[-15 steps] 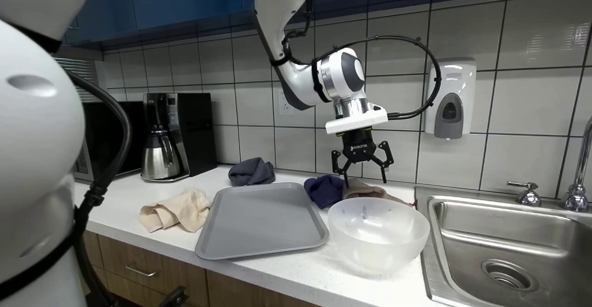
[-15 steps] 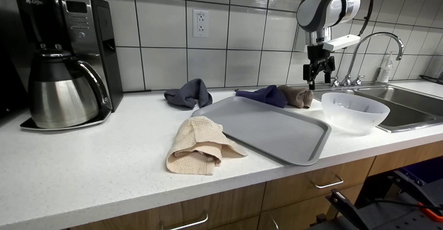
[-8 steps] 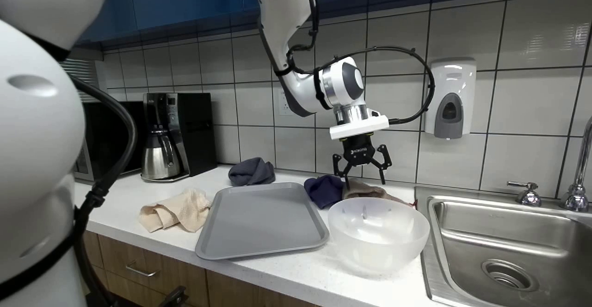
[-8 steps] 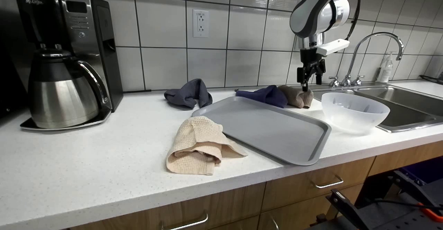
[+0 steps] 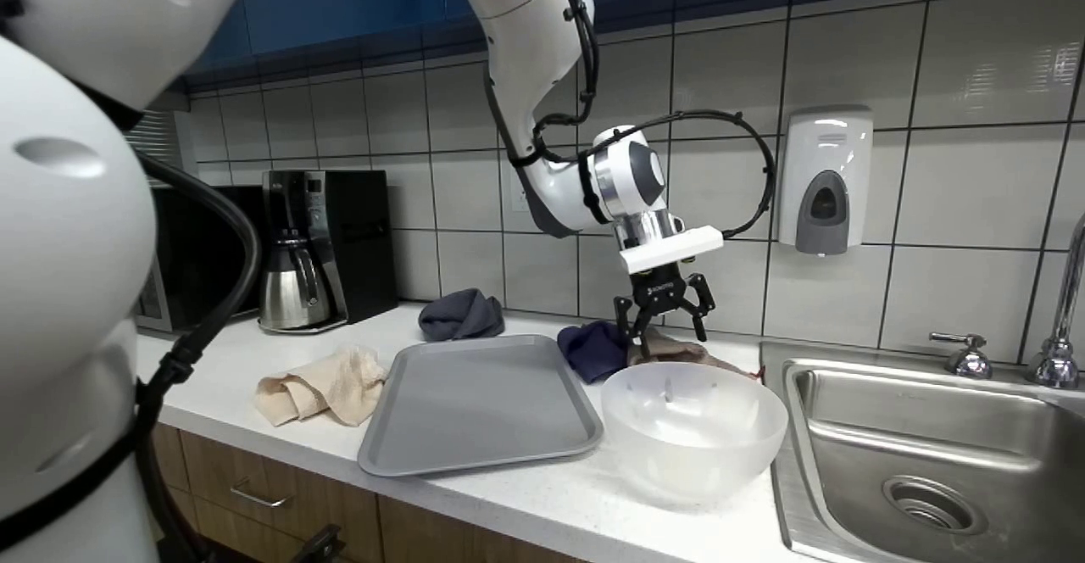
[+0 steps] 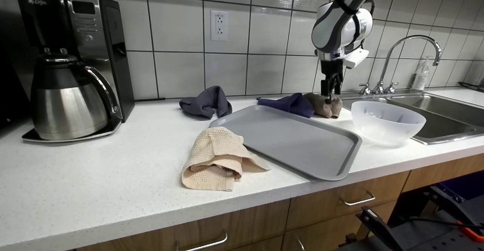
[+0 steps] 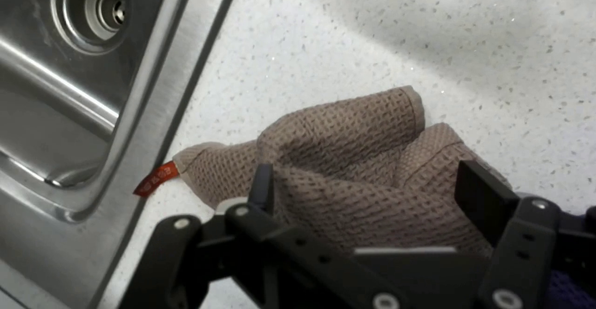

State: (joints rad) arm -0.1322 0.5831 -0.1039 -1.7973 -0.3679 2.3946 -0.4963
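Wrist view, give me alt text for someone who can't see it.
An open black gripper is over a crumpled brown waffle-weave cloth with a red fabric tag at its left end. The cloth lies on a speckled white countertop beside a stainless steel sink; purple fabric shows at lower right.

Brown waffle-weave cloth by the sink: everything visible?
The brown waffle-weave cloth lies crumpled on the white speckled countertop beside a dark purple cloth. Hemmed edges show; a red tag at one end overlaps the edge of the stainless-steel sink. The black end effector is open over the cloth; contact is unclear.
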